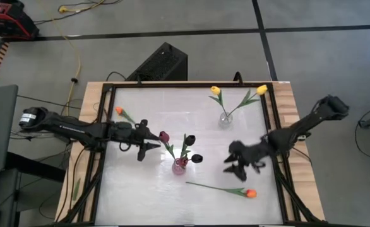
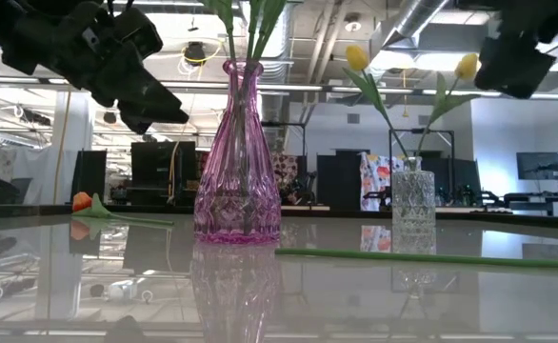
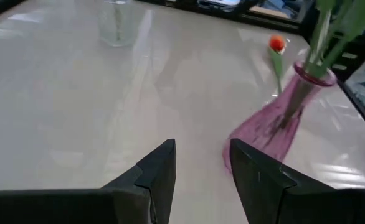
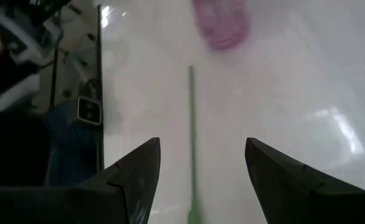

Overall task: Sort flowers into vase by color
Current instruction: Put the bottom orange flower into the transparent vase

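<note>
Left arm: reaches in from the left edge of the worktop (image 1: 141, 189), above the surface.
Left gripper (image 1: 148, 146): hovers just left of the pink vase, fingers (image 3: 161, 171) apart, nothing between them.
Orange tulip, left (image 1: 119, 111): lies flat on the worktop near the left rim, behind the left arm; head shows in the low view too (image 2: 82, 201).
Pink vase (image 1: 179, 166): stands upright at about mid-worktop, ribbed glass, wide base and narrow neck (image 2: 237, 162); green stems rise from it.
Dark tulips (image 1: 190, 139): three maroon/black heads over the pink vase, stems in its neck.
Orange tulip, front (image 1: 250, 193): lies flat near the front edge, right of the pink vase, long green stem running left from the head; not in any vase, nothing touching it.
Clear vase (image 1: 225, 119): upright toward the back, right of centre, well apart from the pink vase (image 2: 413, 196).
Yellow tulips (image 1: 215, 91): two, stems in the clear vase, heads spread left and right.
Right gripper (image 1: 238, 165): above the worktop between the clear vase and the front orange tulip, fingers (image 4: 136, 180) wide apart, empty; the green stem shows on the surface between them in the right wrist view.
Right arm: enters from the right edge.
</note>
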Controlling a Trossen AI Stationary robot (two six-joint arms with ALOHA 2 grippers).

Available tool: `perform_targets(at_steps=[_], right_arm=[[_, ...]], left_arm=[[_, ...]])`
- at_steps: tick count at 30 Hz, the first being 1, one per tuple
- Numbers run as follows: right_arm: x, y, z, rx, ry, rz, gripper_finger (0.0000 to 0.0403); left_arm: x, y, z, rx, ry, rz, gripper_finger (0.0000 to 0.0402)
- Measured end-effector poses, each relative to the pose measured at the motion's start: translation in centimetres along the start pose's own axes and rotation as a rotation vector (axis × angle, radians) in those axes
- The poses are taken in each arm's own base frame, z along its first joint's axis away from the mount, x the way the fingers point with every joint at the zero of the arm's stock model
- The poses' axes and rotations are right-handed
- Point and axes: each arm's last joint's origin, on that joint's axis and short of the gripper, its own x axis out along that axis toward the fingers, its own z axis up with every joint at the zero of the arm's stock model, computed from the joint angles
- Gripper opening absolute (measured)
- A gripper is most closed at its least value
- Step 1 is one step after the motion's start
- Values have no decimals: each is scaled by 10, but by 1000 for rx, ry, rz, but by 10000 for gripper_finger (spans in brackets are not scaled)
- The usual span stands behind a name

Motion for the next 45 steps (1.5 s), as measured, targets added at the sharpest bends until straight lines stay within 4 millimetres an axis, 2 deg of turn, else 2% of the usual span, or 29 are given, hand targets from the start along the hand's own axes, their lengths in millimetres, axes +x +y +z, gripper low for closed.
perform_targets(at_steps=[4,9,12,17,23,31,34,40,42,45], right_arm=[[36,18,-21,-104,16,1,259],[74,28,-46,-127,88,-24,259],[90,35,-51,-138,144,-69,258],[110,52,-47,-163,228,-142,243],[122,59,-50,-170,388,-312,218],[140,53,-77,-102,496,-412,189],[141,53,-88,-110,512,-453,152],[133,56,-98,-138,516,-501,26],[128,56,-94,-144,482,-505,16],[119,56,-79,-155,391,-506,26]], left_arm=[[9,-16,-10,38,25,14,139],[23,-31,-27,83,70,33,139],[30,-36,-38,91,123,20,139],[41,-41,-54,89,186,15,139],[52,-43,-64,120,187,-8,139],[55,-45,-66,138,181,-50,139],[55,-46,-66,136,190,-76,139],[54,-45,-67,138,200,-78,139],[54,-45,-67,138,199,-78,139],[54,-45,-67,137,198,-78,139]])
